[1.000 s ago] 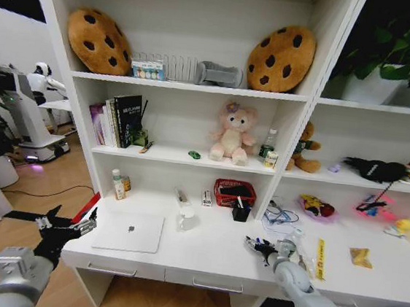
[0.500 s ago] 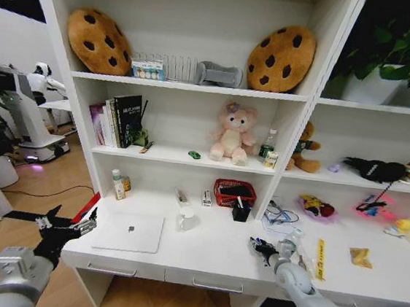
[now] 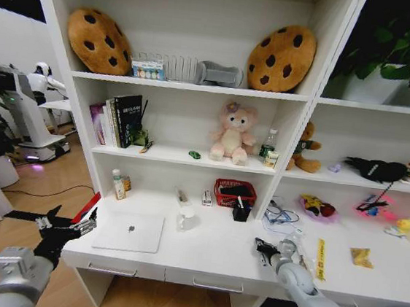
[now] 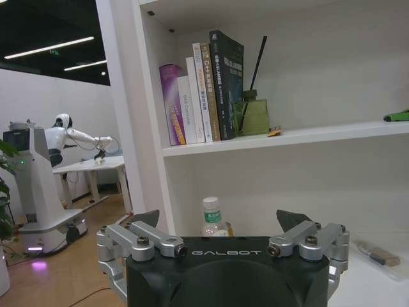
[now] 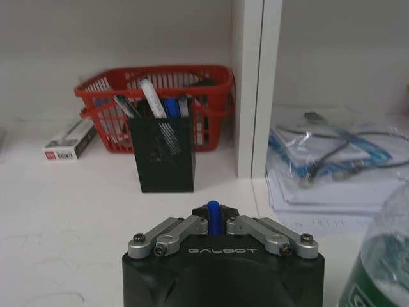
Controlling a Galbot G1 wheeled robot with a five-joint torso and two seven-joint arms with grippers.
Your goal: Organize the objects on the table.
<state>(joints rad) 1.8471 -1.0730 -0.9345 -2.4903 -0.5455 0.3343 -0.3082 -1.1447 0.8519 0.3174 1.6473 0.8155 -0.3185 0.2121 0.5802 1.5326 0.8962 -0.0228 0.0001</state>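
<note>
White shelving unit (image 3: 295, 134) on wood floor (image 3: 48, 181), dark ceiling with strip lights (image 4: 48, 48).

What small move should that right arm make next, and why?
Probably carry the blue pen forward to the black pen holder: the right tool is shut on it, and the holder stands straight ahead, already holding pens.

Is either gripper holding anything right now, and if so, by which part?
The right gripper holds a blue pen between its closed jaws, gripping near one end. The left gripper is open and holds nothing.
</note>
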